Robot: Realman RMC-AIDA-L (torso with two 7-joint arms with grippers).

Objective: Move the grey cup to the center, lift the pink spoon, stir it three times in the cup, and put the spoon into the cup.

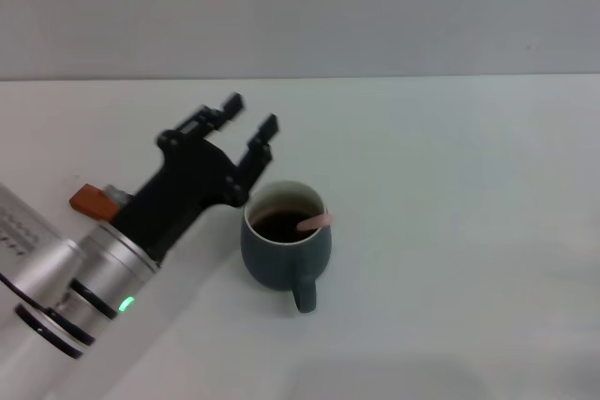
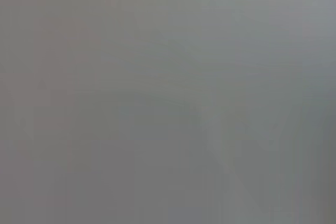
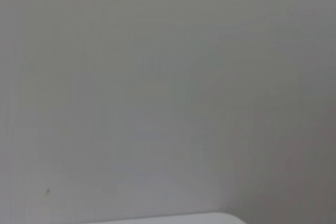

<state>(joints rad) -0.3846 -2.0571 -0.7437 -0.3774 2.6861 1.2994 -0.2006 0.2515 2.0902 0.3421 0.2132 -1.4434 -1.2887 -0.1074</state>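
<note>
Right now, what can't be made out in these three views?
- Spoon: head view shows only the pink handle end on the cup rim; its bowl is hidden in dark liquid.
- Right gripper: in no view.
- Left wrist view: blank grey blur, nothing identifiable.
- Right wrist view: plain pale surface only.
- Left gripper: open beside the cup, its arm cut off by the edge.

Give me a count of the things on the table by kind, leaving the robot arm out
Mugs: 1, the grey cup, holding dark liquid
Spoons: 1, the pink spoon, resting in the cup
Blocks: 1, the orange block, partly hidden by the arm
Total in view: 3
</note>
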